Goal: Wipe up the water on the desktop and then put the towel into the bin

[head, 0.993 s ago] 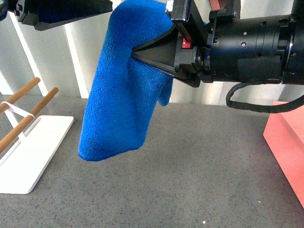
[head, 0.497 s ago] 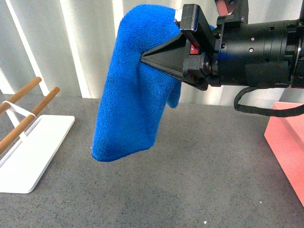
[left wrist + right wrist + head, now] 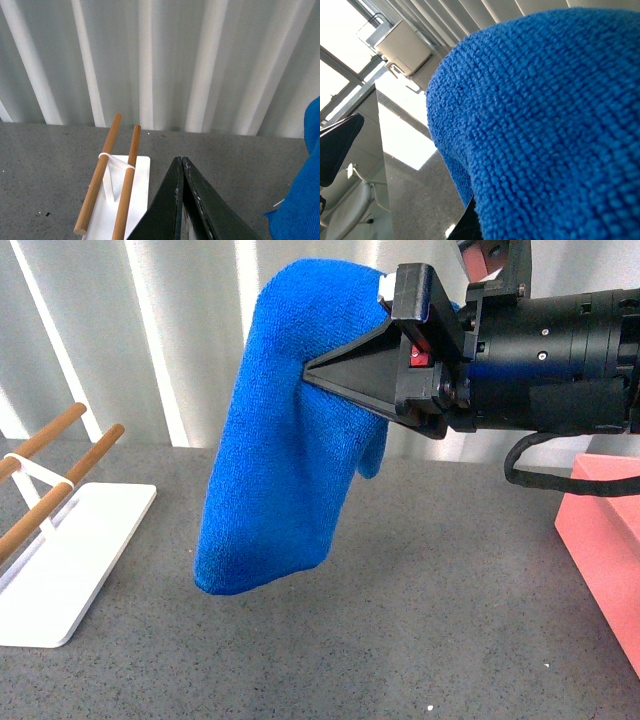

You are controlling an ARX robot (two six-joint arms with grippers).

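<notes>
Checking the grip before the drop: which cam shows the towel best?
Front view. It shows the whole towel hanging above the desktop, pinched in the right gripper. The right wrist view is mostly close-up blue pile, with only part of the outline. The left wrist view catches only a blue sliver at the picture's edge.

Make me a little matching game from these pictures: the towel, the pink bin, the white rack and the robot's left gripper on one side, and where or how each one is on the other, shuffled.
Column one:
1. towel
2. bin
3. rack
4. left gripper

Column two:
A. shut, with nothing in it
B. hanging in the air, pinched by the right gripper
C. on the desktop, at the robot's right
D. on the desktop, at the robot's left

Pairs: 1-B, 2-C, 3-D, 4-A
</notes>
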